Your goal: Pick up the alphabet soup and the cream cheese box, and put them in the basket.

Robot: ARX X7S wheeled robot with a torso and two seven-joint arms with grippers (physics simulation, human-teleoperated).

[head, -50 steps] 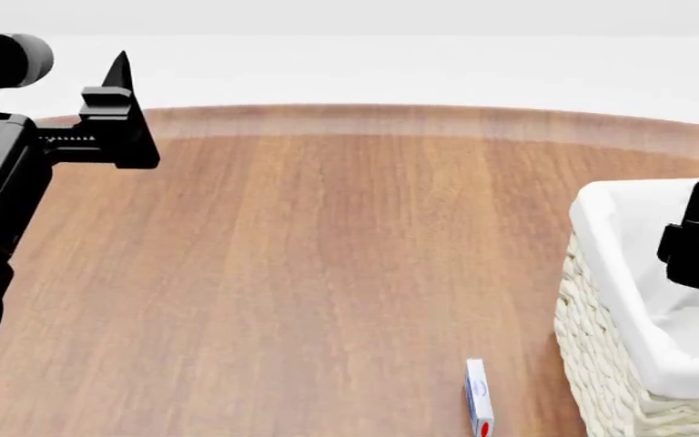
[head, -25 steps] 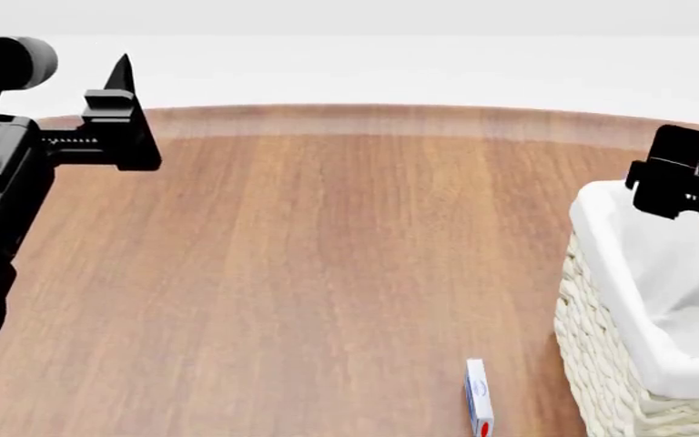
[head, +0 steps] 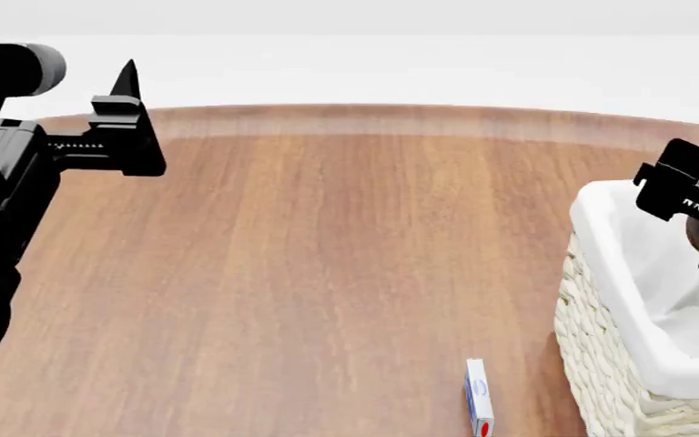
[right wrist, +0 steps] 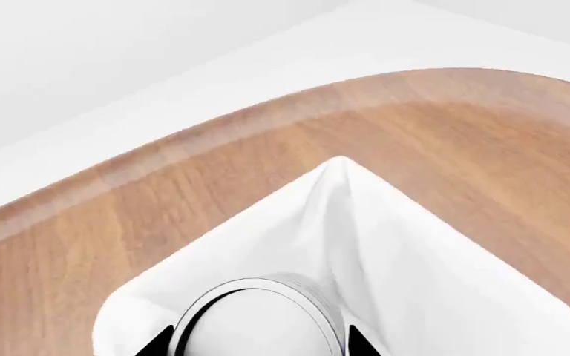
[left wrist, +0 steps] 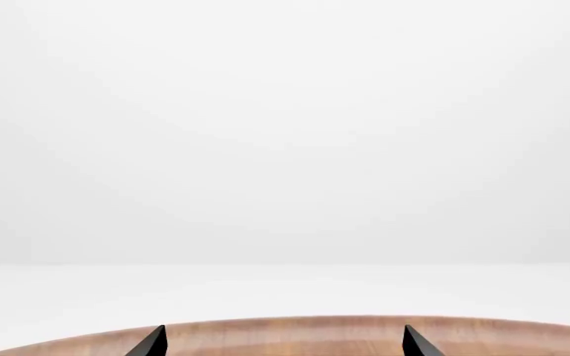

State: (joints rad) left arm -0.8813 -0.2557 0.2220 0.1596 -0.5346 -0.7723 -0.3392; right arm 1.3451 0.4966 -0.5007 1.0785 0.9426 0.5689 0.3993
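- Left wrist view: the two black pointed fingertips [left wrist: 154, 342] of the left gripper [left wrist: 283, 345] show at the frame edge, set wide apart with nothing between them. Past them lies the curved far edge of the round brown wooden table [left wrist: 285, 334], and beyond that only a plain white background
- Head view: the black left gripper [head: 125, 118] is held up above the far left part of the wooden table [head: 301, 273], its one visible finger pointing upward. The large rectangular cream-white woven wicker basket [head: 592, 355] with a white cloth liner folded over its rim stands at the table's right side. The small thin flat cream cheese box [head: 479, 396], white and pale blue with a red mark, lies on the table at the near edge of the view, just left of the basket's woven wall and apart from it, partly cut off by the frame. The black right gripper [head: 677, 187] hangs above the basket's far left corner; a rounded grey object shows just beside it at the frame edge, too cut off to identify
- Right wrist view: the right gripper's [right wrist: 255, 345] two black fingertips [right wrist: 156, 345] stand spread on either side of a round can top with a silvery rim [right wrist: 255, 319], which is held up over the basket's white liner [right wrist: 404, 252]. The tips press on the can's sides, so the claw is spread around the can, holding it. The liner's corner points towards the table's curved edge [right wrist: 166, 193]
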